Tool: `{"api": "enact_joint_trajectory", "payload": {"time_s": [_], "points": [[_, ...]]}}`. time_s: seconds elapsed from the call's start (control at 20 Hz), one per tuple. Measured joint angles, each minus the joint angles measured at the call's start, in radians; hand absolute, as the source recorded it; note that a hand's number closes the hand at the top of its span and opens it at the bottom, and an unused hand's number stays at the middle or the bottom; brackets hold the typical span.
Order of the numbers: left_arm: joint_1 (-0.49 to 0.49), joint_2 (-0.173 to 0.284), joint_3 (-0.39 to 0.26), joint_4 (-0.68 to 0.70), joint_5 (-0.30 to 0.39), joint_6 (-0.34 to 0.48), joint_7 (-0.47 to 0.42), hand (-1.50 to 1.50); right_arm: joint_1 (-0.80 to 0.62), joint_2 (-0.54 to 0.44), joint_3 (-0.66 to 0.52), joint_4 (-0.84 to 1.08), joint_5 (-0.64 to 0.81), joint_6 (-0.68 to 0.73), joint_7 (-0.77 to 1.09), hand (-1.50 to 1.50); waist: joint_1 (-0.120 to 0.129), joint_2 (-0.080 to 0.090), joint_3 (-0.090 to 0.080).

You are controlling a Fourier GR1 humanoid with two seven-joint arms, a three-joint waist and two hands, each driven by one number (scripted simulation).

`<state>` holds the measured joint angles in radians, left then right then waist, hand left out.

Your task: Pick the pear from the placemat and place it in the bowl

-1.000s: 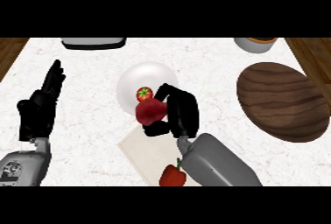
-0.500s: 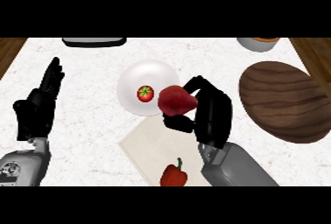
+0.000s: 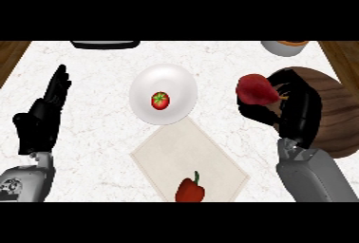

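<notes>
Left robot hand [image 3: 42,116] resting by left edge, fingers straight, apart; white marbled table [image 3: 98,142]; glossy white plate [image 3: 163,94] w/ small tomato [image 3: 160,100]; beige diamond placemat [image 3: 189,159] w/ red pepper [image 3: 190,189]; right robot hand [image 3: 291,111] clamped on dark red pear [image 3: 257,90], carried rightward off plate's edge, now over round wooden bowl [image 3: 335,114]; no legible writing.

Dark red pear [image 3: 257,90]; white plate [image 3: 175,80]; brown wood-grain bowl [image 3: 336,109]; beige placemat [image 3: 189,156].
</notes>
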<state>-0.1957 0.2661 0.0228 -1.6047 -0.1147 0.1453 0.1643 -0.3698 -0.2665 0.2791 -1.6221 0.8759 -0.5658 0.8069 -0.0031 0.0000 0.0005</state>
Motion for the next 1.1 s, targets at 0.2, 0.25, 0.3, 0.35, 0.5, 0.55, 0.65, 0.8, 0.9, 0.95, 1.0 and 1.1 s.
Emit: {"api": "enact_joint_trajectory", "payload": {"time_s": [0.2,0.25,0.3,0.35,0.5,0.55,0.65,0.8,0.9,0.95,1.0,1.1], "points": [[-0.015,-0.001,0.003,-0.004,-0.003,-0.006,0.01,0.0,0.012,-0.074,-0.099,0.113,-0.061,-0.043,-0.13,1.5,0.005,0.002,0.0],[-0.029,-0.003,0.002,0.001,-0.01,-0.003,0.018,0.0,0.018,-0.091,-0.118,0.141,-0.069,-0.054,-0.16,1.5,0.004,0.002,0.0],[-0.039,-0.008,-0.001,0.013,-0.017,0.002,0.014,0.0,0.012,-0.109,-0.137,0.176,-0.076,-0.056,-0.187,1.5,0.004,0.003,0.0],[-0.04,-0.009,0.003,0.017,-0.015,0.001,0.01,0.0,0.018,-0.13,-0.151,0.209,-0.076,-0.057,-0.21,1.5,0.005,0.003,0.0],[-0.034,-0.013,-0.002,0.011,-0.021,-0.002,0.016,0.0,-0.003,-0.164,-0.196,0.337,-0.06,-0.082,-0.266,1.5,0.011,0.004,0.0],[-0.026,-0.018,-0.006,0.003,-0.025,0.0,0.014,0.0,-0.017,-0.175,-0.214,0.39,-0.067,-0.094,-0.299,1.5,0.014,0.004,0.001],[-0.018,-0.013,0.001,0.0,-0.018,-0.011,0.005,0.0,-0.041,-0.192,-0.249,0.492,-0.078,-0.12,-0.358,1.5,0.017,0.005,0.001],[-0.033,-0.024,-0.003,0.008,-0.026,-0.008,0.012,0.0,-0.101,-0.205,-0.302,0.665,-0.115,-0.154,-0.461,1.5,0.021,0.007,0.001],[-0.041,-0.026,0.002,0.026,-0.027,-0.008,-0.004,0.0,-0.135,-0.21,-0.351,0.754,-0.187,-0.152,-0.543,1.5,0.023,0.009,0.002],[-0.039,-0.029,-0.003,0.026,-0.032,-0.008,-0.011,0.0,-0.151,-0.213,-0.377,0.796,-0.223,-0.141,-0.574,-1.5,0.026,0.01,0.002],[-0.051,-0.029,-0.001,0.029,-0.028,-0.011,-0.004,0.0,-0.164,-0.213,-0.398,0.84,-0.253,-0.131,-0.607,-1.5,0.03,0.012,0.002],[-0.057,-0.025,0.004,0.026,-0.021,-0.02,0.0,0.0,-0.197,-0.21,-0.435,0.914,-0.311,-0.098,-0.679,-1.5,0.034,0.013,0.003]]}}
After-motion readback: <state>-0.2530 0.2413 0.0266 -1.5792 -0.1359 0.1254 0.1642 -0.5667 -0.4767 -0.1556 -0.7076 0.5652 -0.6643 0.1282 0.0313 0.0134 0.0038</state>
